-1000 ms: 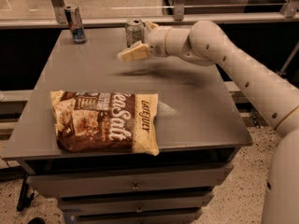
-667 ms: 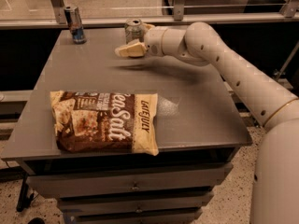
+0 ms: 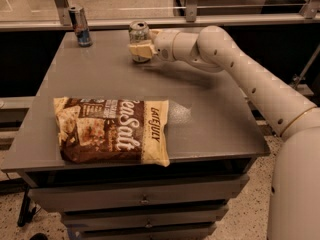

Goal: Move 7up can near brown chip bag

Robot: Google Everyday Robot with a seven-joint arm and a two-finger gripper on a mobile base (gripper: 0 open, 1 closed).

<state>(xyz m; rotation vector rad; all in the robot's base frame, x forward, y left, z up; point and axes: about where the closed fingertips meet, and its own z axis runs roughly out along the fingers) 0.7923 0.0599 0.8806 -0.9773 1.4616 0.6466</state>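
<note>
The 7up can (image 3: 138, 32) stands upright at the back middle of the grey table (image 3: 215, 109). My gripper (image 3: 141, 42) reaches in from the right and is closing on the can, one cream finger (image 3: 140, 50) in front of its lower half and the other behind it. The can rests on the table. The brown chip bag (image 3: 112, 131) lies flat near the table's front left, white "Sea Salt" lettering up, well in front of the can.
A slimmer silver can with blue and red marks (image 3: 80, 26) stands at the back left corner. A metal rail with glass (image 3: 225, 19) runs behind the table. Drawers (image 3: 145, 200) sit under the tabletop. My arm (image 3: 250, 79) spans the table's right side.
My gripper has moved slightly left and its fingers have closed in on the 7up can. The can has shifted slightly left; the bag has not moved.
</note>
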